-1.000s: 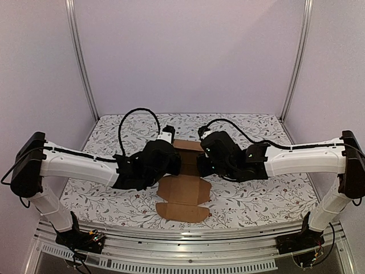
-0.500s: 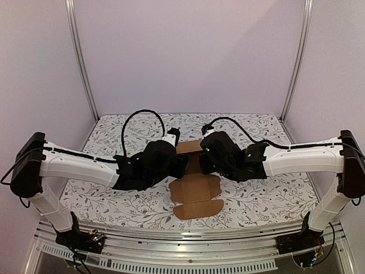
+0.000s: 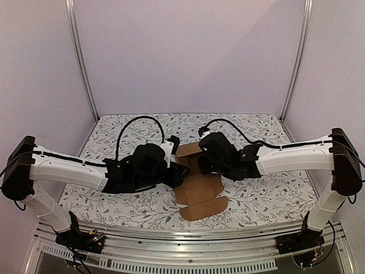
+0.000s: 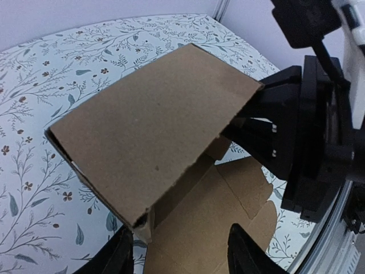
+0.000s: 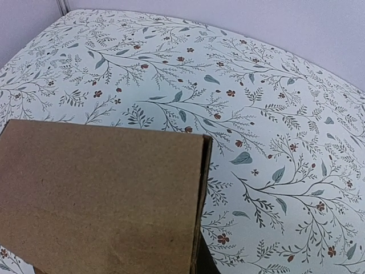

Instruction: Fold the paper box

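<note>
Pinching the paper box by its raised panel's edge with the right gripper clenched. Holding the left gripper released, fingers apart near the panel's lower corner. Sitting mid-tabletop between the arms, lower flaps lying flat.

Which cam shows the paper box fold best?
Left wrist: paper box up close, one panel raised over the flat flaps. Top external shows the whole sheet, small and partly hidden. Right wrist shows one plain panel only.
</note>
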{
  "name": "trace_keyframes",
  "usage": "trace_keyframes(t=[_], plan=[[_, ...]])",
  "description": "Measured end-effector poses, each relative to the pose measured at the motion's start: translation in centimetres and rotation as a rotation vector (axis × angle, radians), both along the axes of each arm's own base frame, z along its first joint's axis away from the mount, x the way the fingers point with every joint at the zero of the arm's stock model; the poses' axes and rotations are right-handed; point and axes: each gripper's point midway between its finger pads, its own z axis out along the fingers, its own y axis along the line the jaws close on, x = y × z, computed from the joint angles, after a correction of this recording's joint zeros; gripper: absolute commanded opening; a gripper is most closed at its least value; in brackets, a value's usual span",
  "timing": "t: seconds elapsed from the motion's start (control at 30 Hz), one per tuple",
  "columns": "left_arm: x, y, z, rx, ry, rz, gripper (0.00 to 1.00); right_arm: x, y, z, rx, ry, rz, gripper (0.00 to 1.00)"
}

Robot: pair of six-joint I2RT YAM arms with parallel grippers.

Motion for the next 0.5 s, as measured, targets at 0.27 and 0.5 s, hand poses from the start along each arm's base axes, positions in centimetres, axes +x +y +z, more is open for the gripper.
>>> trace_keyframes(t=[0.27,0.5], plan=[[-1.0,0.8,3.0,-0.071,0.004,-0.086,0.30,0.5,1.7,-1.3,0.008,0.012,0.128,0.00],[1.4,1.9,5.0,-0.097,-0.027,-0.067,0.08,-0.8,4.5,-3.9,-0.003,0.031,0.335,0.00]])
